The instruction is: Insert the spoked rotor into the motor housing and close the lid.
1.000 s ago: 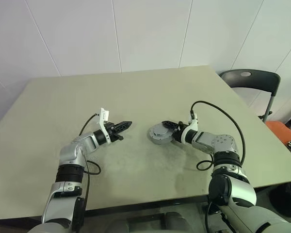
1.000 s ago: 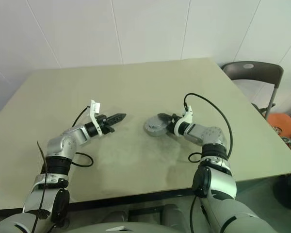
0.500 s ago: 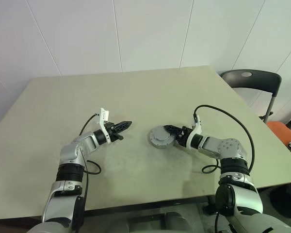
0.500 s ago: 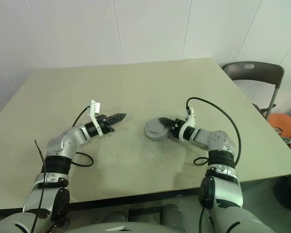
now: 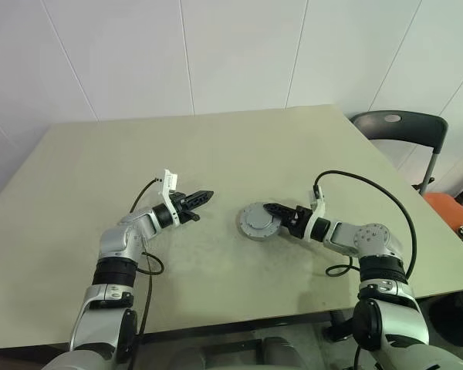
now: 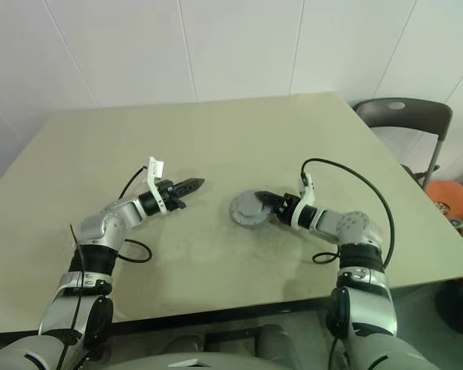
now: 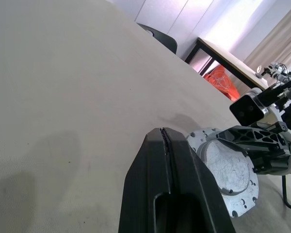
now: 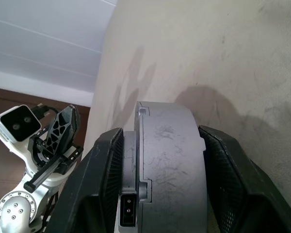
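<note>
Motor housing (image 5: 256, 222) held just above the table (image 5: 216, 146), between the right gripper's fingers.

One round grey housing is held just above the tan table near its middle with the lid (image 7: 229, 171) lying flat on top of it; the spoked rotor cannot be made out. The right gripper (image 5: 272, 210) reaches in from the right, and the right wrist view shows its two black fingers (image 8: 99, 170) set partly apart along either side of the housing's wall (image 8: 167, 160). The left gripper (image 5: 202, 195) is pinched closed on nothing, held above the table a little to the left of the housing and pointing toward it. Bare tabletop lies between them. One dark chair (image 5: 401, 127) stands past the table's far right corner. No readable writing or labels appear.
</note>
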Available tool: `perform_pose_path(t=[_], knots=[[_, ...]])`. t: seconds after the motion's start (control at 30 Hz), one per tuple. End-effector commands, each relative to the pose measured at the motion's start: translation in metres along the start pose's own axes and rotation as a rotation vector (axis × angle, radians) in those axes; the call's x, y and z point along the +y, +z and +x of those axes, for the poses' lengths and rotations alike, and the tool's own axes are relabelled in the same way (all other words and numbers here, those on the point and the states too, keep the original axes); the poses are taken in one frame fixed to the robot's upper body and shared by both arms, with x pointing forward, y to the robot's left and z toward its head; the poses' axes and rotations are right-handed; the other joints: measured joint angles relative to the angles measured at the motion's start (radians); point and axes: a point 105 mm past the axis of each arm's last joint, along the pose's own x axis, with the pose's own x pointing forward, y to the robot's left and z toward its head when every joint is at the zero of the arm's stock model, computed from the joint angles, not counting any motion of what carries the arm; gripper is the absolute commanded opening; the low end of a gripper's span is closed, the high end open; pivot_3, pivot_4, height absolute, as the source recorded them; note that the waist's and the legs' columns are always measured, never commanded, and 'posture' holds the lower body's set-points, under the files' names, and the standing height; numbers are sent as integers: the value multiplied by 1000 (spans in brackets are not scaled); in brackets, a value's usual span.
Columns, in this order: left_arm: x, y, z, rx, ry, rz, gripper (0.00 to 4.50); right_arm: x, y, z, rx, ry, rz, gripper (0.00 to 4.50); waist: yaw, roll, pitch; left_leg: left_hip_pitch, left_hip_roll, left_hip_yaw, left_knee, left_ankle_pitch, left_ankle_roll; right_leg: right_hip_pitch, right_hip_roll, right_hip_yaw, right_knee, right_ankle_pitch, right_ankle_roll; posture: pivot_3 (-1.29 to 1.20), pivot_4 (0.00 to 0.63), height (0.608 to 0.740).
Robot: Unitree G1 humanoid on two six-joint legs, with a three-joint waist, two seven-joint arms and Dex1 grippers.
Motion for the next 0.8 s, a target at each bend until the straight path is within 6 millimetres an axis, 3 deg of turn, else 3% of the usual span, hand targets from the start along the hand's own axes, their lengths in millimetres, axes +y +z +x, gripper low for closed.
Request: perform_pose_path(t=[0.03, 0.3, 0.8], knots=[[-4, 9, 1, -13, -16, 39, 0, -19, -21, 0, 84, -84, 14, 2107, 0, 0, 0, 0, 0, 0, 0, 0, 0, 0, 0, 0, 0, 0, 0, 0, 0, 740], [-4, 8, 1, -5, -12, 51, 0, -21, -18, 1, 41, -85, -4, 1854, 0, -1, -1, 1, 0, 0, 1, 0, 0, 1, 0, 0, 1, 0, 0, 0, 0, 740], [-3, 8, 3, -1, -15, 60, 0, -23, -20, 0, 14, -91, 20, 1847, -1, -1, -2, 2, 0, 0, 2, 0, 0, 2, 0, 0, 2, 0, 0, 0, 0, 740]])
